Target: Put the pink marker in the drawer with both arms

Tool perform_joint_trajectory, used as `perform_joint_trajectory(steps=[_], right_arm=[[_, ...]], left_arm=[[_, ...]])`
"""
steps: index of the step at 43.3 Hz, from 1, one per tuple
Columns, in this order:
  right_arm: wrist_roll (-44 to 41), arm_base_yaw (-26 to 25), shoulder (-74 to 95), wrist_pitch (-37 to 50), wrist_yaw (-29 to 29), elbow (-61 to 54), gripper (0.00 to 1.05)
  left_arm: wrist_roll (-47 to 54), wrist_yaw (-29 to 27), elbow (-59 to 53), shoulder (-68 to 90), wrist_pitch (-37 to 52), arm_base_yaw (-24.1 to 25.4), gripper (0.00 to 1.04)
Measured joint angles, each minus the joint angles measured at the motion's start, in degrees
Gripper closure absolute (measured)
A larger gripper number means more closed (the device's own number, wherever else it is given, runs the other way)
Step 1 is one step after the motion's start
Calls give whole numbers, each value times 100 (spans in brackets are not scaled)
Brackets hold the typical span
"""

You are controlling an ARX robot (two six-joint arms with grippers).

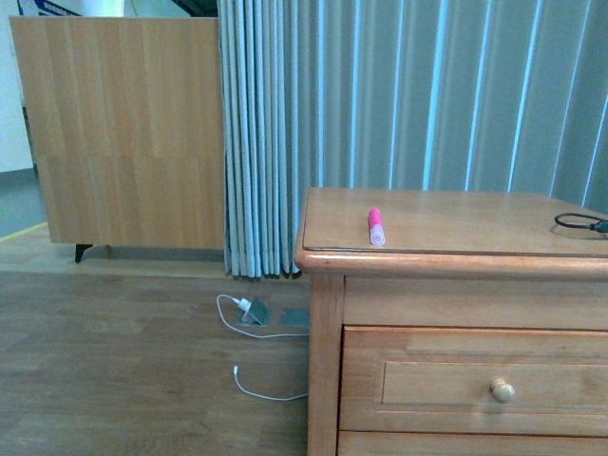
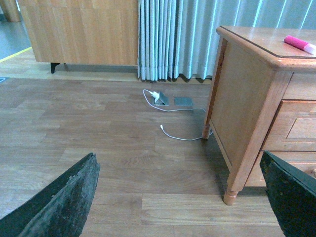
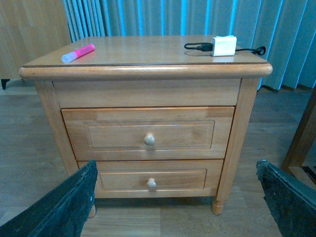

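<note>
— Curtains [image 1: 427,95] behind, wood floor [image 1: 114,361] below. Where's the marker [image 1: 376,226]?
— Lying on the cabinet [image 1: 475,214] top, near its front left corner. Drawer [image 3: 108,136] is shut. Left pincer [image 2: 177,163] and right pincer [image 3: 176,168] both gape wide, empty.
— Worries?
— That small knob [image 3: 149,139]. I judge a pincer could slip off it, and the jolt might roll the marker over the edge.
</note>
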Motion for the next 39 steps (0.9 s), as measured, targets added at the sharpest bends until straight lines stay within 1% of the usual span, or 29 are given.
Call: perform_joint_trajectory(steps=[39], right_arm=[[0, 0, 0, 0, 0, 0, 8]], left_arm=[[0, 0, 0, 0, 0, 0, 6]])
